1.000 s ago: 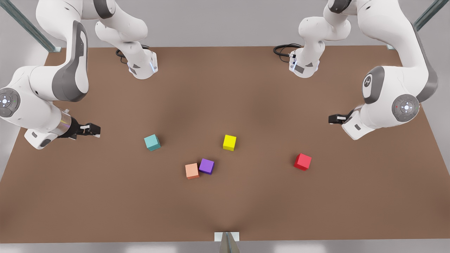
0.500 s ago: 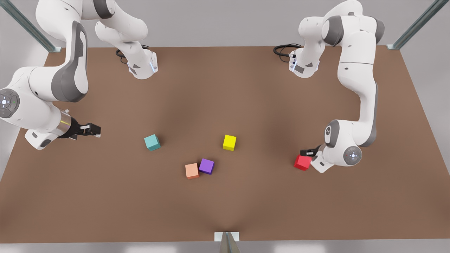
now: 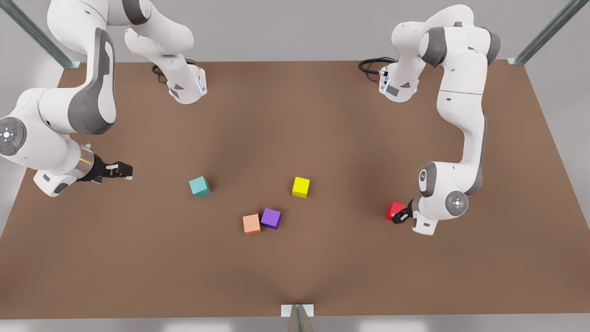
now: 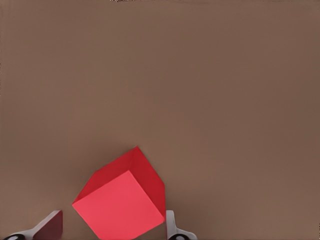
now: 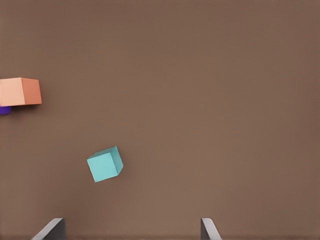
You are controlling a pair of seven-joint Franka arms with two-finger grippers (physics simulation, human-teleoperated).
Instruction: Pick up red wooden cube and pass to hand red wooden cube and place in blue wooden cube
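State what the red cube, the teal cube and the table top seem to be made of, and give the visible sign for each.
Red cube: looks like painted wood or plastic; flat matte faces, no grain, so the material stays open. It sits between the left tool's fingers.
Teal cube: same plain matte look, equally open.
Table top: uniform brown matte sheet, perhaps board or a mat; no grain or shine.

- Left gripper [image 3: 402, 216], up near the front view's right table edge a second ago, now down at the red wooden cube [image 3: 394, 210], fingers [image 4: 172, 227] set either side of it.
- Arm folded in closer over the cube than half a second ago.
- Gripper now turned to cover the cube's right-hand corner in the front view.
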